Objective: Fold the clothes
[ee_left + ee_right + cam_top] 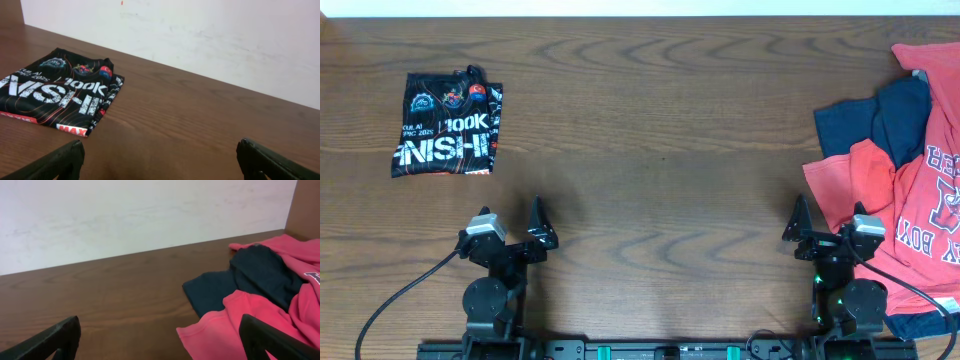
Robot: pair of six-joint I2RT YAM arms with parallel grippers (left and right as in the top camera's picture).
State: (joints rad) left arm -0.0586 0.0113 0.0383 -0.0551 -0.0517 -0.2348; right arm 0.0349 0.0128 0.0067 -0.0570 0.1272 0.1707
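Note:
The clothes lie in a rumpled heap at the table's right end. An orange-red T-shirt (920, 190) (235, 325) with navy-edged white lettering lies spread over a navy blue one (872, 118) (252, 272). My right gripper (830, 222) (160, 322) is open at the heap's near-left edge; its right finger stands over a corner of the orange-red cloth and nothing is between the jaws. My left gripper (510, 218) (159, 147) is open over bare wood near the front left. A black printed shirt (448, 125) (60, 92) lies folded at the far left.
The brown wooden table (660, 120) runs to a white wall (210, 35) at the far side. Both arm bases and their cables (390, 310) sit at the front edge. The orange-red shirt hangs past the right edge of the overhead view.

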